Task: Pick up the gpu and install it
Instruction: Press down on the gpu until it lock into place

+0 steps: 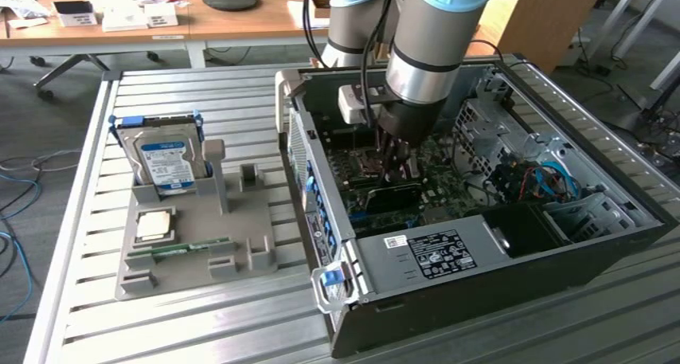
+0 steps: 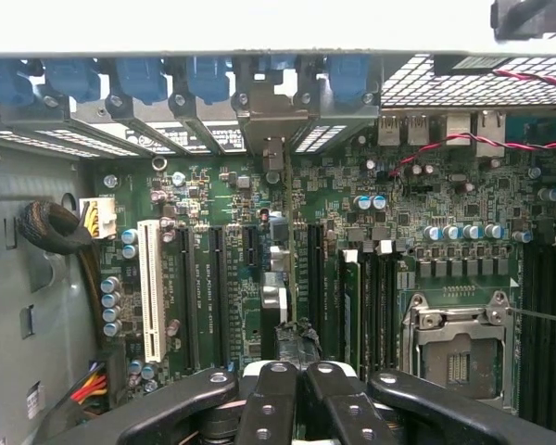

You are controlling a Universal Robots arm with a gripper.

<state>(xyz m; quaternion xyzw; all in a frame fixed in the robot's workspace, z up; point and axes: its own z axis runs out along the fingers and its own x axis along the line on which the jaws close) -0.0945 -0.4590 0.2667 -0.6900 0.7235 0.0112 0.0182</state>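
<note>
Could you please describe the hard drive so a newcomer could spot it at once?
To the exterior view's left of the open computer case lies a grey holder tray on the slatted table. The hard drive stands upright at its far end, the only boxy part with a blue-white label.

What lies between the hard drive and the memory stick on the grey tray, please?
A square silvery processor chip lies there, seen in the exterior view.
</note>
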